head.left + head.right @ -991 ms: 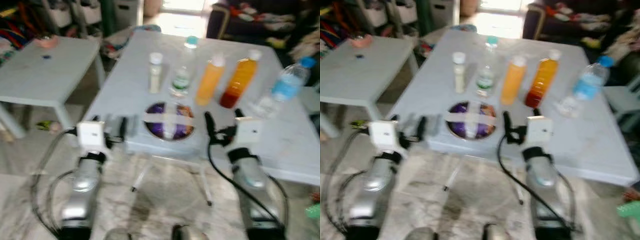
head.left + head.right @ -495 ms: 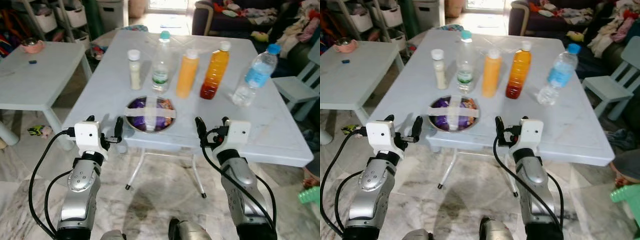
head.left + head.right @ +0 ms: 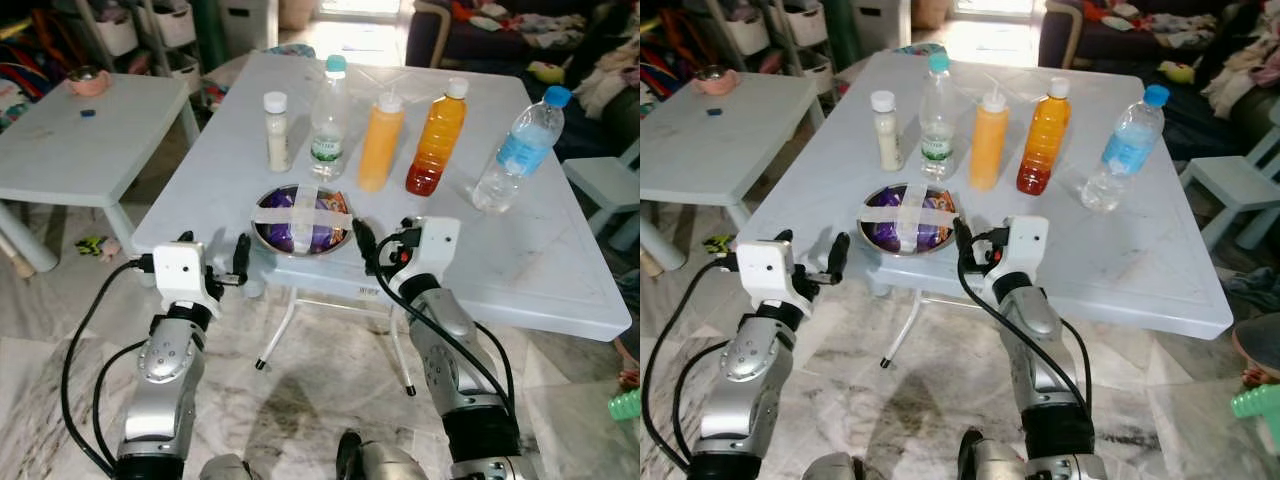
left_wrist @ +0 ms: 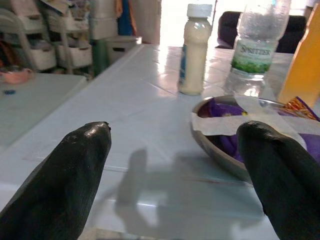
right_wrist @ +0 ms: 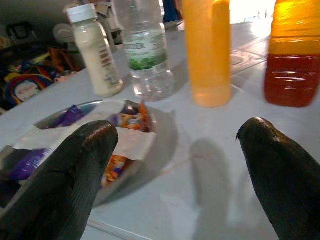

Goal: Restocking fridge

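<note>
Both tools have their fingers spread at the near edge of the table [image 3: 560,270]: the left tool [image 3: 213,262] at lower left, the right tool [image 3: 385,245] at centre, just beside the taped metal bowl [image 3: 300,218]. Five bottles [image 3: 382,142] stand in a row behind, bare tabletop at lower right.

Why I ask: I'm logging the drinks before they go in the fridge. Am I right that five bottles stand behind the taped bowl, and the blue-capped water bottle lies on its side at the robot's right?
Not quite: the blue-capped water bottle stands upright, not on its side, as the right eye view shows. The rest holds: five bottles stand behind the taped bowl, and that one is at the robot's right.
</note>
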`<state>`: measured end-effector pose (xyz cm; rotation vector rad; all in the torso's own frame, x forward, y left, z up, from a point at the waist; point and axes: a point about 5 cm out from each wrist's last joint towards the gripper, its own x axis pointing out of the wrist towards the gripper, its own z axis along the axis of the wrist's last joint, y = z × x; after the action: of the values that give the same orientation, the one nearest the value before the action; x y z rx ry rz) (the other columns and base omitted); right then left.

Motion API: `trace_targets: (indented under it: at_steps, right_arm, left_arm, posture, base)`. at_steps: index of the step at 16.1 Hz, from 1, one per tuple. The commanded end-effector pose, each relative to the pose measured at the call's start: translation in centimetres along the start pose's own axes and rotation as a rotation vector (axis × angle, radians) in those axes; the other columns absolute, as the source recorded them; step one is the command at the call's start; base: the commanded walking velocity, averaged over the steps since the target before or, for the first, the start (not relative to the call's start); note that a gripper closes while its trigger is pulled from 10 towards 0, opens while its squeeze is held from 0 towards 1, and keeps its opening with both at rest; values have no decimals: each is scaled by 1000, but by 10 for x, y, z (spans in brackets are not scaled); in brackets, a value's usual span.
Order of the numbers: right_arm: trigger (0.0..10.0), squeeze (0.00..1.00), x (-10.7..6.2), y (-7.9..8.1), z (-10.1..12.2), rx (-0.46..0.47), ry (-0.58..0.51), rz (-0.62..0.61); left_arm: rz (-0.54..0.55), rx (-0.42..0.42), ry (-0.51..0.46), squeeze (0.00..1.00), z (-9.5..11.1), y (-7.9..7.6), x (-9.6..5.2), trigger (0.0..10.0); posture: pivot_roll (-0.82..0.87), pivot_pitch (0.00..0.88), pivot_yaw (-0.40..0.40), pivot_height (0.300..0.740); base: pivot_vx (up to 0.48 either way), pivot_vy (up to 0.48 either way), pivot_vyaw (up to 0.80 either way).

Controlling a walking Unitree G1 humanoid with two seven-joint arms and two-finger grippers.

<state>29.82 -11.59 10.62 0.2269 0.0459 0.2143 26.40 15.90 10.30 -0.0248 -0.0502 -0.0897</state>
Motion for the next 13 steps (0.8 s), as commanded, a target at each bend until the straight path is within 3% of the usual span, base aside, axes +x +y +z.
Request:
trace_targets:
  at_steps: [1, 5, 13]
  right_arm:
    - [10000, 0, -5, -8, 5, -19, -35, -23]
    - [10000, 0, -15, -13, 15, -102, -103, -19]
    - [10000, 0, -16, -10, 26, -168, -156, 3]
  left_arm:
    - [0, 18, -7, 0, 2, 3, -1, 10000]
    - [-17, 26, -18, 0, 4, -3, 2, 10000]
    - [-26, 8, -30, 0, 6, -8, 2, 10000]
  posture:
    - [69, 60, -33, 740]
    - [50, 60, -26, 740]
    - [53, 53, -30, 740]
  base:
    - [0, 480, -481]
    - [0, 453, -719]
    - [0, 420, 0]
